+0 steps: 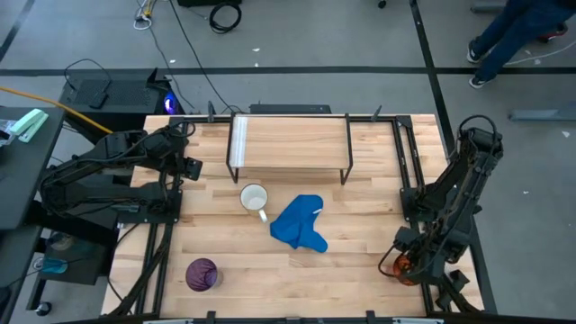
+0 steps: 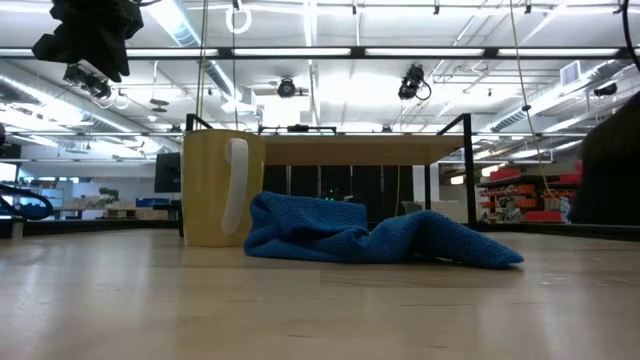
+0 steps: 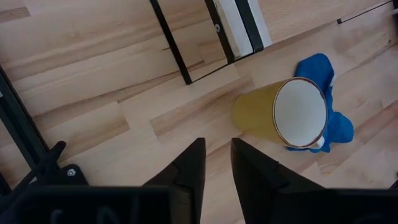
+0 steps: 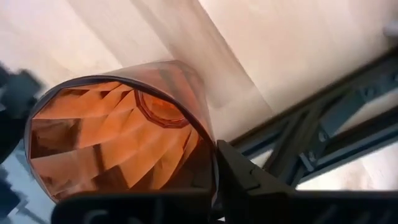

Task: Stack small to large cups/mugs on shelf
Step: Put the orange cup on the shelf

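Orange cup first

Orange cup [image 4: 118,140] sits gripped at the tabletop's [image 1: 360,261] near right corner, the right gripper's [image 1: 407,261] fingers closed on its rim. Next, I'd say: lift and carry to the shelf [image 1: 290,141]. Left gripper [image 3: 214,165] hovers near the mug [image 1: 254,197], fingers barely parted, empty. Purple cup [image 1: 202,274] waits.

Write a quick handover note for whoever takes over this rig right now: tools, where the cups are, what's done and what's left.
Right tool: at the table's near right corner, shut on the orange cup, one finger inside the rim.
Left tool: hovering open over the table's left side, holding nothing.
Yellow mug: upright in front of the shelf, against the blue cloth.
Purple cup: near left of the table.
Done: nothing on the shelf yet.
Left: place all three cups on the shelf, stacked small to large.
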Robot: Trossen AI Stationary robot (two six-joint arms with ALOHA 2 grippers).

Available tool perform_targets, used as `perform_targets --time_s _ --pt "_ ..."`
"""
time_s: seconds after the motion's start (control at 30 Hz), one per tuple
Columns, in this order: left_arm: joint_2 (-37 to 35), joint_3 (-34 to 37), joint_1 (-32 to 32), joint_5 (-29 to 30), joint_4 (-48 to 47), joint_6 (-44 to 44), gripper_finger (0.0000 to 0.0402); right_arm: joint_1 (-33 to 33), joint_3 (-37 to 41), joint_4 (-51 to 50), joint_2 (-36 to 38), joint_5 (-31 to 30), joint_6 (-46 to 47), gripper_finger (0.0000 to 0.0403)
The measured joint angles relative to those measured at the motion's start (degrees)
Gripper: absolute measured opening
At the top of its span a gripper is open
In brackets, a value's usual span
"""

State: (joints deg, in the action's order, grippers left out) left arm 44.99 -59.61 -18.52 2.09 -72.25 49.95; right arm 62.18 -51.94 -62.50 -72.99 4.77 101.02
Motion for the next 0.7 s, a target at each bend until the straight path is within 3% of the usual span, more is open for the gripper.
perform_targets --time_s 0.3,0.7 --pt "0.01 0.0 0.01 0.0 0.0 -0.05 0.0077 -18.32 -15.98 -16.81 0.0 -4.49 -23.4 0.0007" --pt "0.0 0.0 0.01 0.0 -0.02 -0.27 0.0073 -54.32 -37.1 -23.76 -1.83 -9.46 -60.18 0.0007"
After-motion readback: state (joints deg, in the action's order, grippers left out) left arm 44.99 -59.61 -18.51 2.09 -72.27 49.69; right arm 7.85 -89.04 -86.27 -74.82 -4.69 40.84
